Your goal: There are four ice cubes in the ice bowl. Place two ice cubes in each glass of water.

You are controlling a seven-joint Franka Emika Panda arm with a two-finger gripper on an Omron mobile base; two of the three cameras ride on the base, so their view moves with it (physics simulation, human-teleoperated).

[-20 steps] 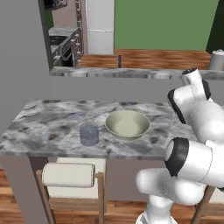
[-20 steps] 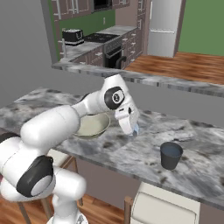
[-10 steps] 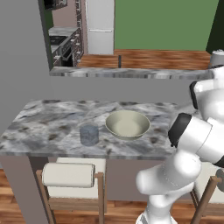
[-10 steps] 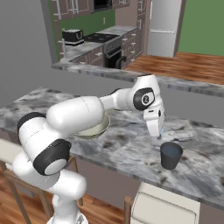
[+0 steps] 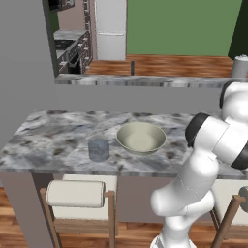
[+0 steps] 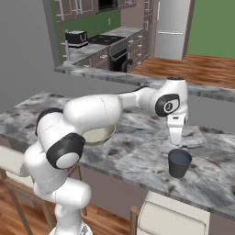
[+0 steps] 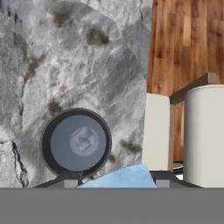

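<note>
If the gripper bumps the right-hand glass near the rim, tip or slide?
Probably slides rather than tips: the glass looks short, though narrower at the base than at the rim, standing upright on the smooth marble counter. The water inside, with one ice cube already in it, likely adds weight low down. Water could slosh, though.
</note>
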